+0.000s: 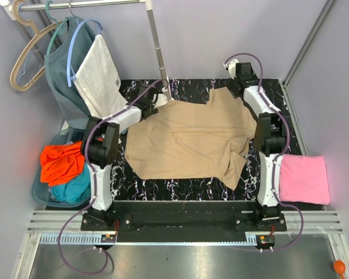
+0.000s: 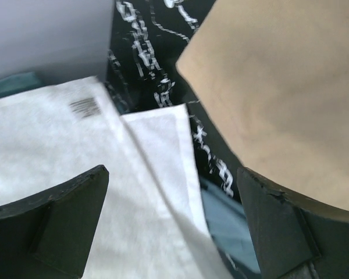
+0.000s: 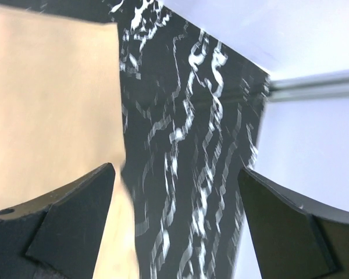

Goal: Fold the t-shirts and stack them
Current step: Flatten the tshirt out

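Observation:
A tan t-shirt point(image 1: 192, 139) lies spread and rumpled across the middle of the black marbled table point(image 1: 279, 93). A pink t-shirt point(image 1: 304, 179) lies folded at the right edge. Orange point(image 1: 61, 163) and teal point(image 1: 72, 192) t-shirts are heaped in a basket on the left. My left gripper point(image 1: 161, 97) hovers open off the tan shirt's far left corner; in its wrist view the gripper point(image 2: 171, 171) holds nothing, with white cloth point(image 2: 75, 174) under it and the tan shirt point(image 2: 279, 93) to the right. My right gripper point(image 1: 234, 71) is open at the far right corner, empty point(image 3: 175, 168), beside the tan shirt's edge point(image 3: 46, 116).
A clothes rack pole point(image 1: 157, 46) stands at the table's back left. A white cloth point(image 1: 99, 75) and a grey-blue shirt point(image 1: 61, 64) hang from the rack on hangers, with spare hangers point(image 1: 26, 58) beside them. The basket point(image 1: 41, 195) sits on the table's left side. Walls close in behind and to the right.

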